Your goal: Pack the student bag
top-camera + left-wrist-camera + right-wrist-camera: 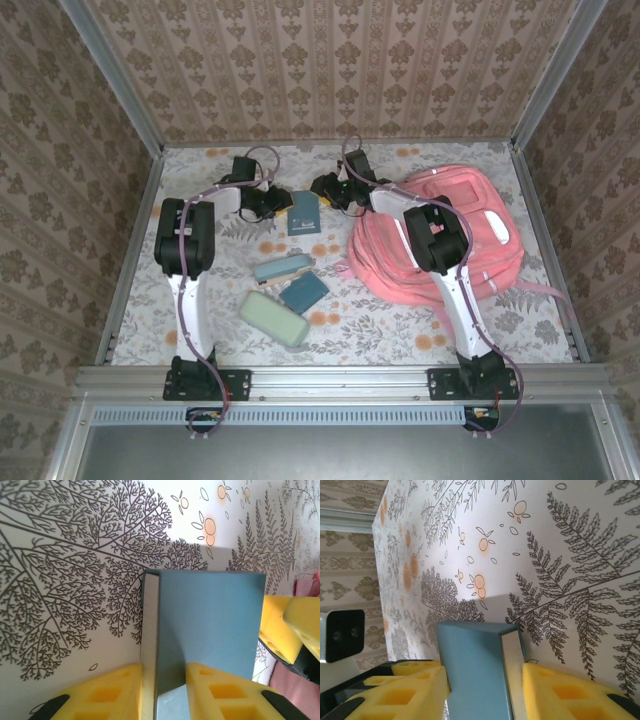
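Observation:
A blue book (305,213) is between the two arms at the back middle of the table. My left gripper (275,205) holds its left end and my right gripper (328,190) is part open around its right end. In the left wrist view the yellow fingers (115,692) close on the book (210,620), one on the page edge and one on the cover. The right wrist view has the book (475,670) between my right gripper's part-open fingers. The pink student bag (450,235) lies flat to the right, partly under the right arm.
On the flowered cloth in front of the book lie a light blue case (283,268), a dark blue notebook (303,291) and a pale green pencil case (273,318). Metal rails edge the table, with patterned walls around it. A pink bag strap (545,292) trails right.

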Available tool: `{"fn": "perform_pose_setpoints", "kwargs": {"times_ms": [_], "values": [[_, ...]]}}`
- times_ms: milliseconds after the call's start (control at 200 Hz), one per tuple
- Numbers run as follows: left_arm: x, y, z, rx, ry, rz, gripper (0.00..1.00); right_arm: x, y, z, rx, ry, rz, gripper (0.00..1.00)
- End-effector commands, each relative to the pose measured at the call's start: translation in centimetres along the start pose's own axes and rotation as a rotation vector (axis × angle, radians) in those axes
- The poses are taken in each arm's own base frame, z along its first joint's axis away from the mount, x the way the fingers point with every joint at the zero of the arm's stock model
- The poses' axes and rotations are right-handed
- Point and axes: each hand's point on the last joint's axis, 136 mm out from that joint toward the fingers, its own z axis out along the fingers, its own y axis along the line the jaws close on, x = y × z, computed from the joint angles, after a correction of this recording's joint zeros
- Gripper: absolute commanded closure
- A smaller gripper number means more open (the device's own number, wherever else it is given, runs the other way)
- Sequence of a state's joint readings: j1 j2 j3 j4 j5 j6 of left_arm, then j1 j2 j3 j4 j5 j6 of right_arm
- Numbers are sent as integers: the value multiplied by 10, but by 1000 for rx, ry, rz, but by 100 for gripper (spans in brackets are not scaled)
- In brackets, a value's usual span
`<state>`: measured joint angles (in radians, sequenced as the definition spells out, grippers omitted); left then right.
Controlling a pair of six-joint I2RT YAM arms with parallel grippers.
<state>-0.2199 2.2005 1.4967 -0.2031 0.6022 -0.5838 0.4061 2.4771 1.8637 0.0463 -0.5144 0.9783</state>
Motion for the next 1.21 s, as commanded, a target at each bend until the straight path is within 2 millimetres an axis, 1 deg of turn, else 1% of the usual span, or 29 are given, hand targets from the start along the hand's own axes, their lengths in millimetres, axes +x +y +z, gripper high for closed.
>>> {"fn": "perform_pose_setpoints", "kwargs": {"times_ms": [0,45,300,365,455,530,630,710,750,810,910,1000,1140,1200], "values": [[20,9,19,10,67,-21,72,31,36,5,-166,117,4,58],[20,9,18,10,66,-21,72,31,42,3,-193,122,9,59],[18,10,16,10,60,-27,72,34,57,-8,-259,141,-2,63],[18,11,16,9,61,-29,72,35,65,-12,-301,147,-7,64],[18,12,17,7,62,-33,72,38,67,-13,-320,165,-6,64],[18,13,17,6,62,-37,72,42,72,-16,-344,180,-18,68],[17,15,17,5,61,-40,72,45,77,-20,-373,195,-32,67],[16,16,17,4,59,-43,72,49,71,-19,-339,205,-27,63],[16,17,17,5,58,-45,72,52,64,-18,-297,206,-41,63],[16,16,16,5,57,-45,72,57,47,-15,-199,215,-63,62],[16,16,16,6,56,-42,72,64,33,-17,-100,216,-130,60],[16,16,15,5,56,-44,72,69,30,-20,-57,215,-179,62],[15,14,14,10,49,-42,72,70,27,-20,-18,213,-186,67],[16,12,13,12,48,-39,72,70,27,-19,-1,210,-184,67]]}}
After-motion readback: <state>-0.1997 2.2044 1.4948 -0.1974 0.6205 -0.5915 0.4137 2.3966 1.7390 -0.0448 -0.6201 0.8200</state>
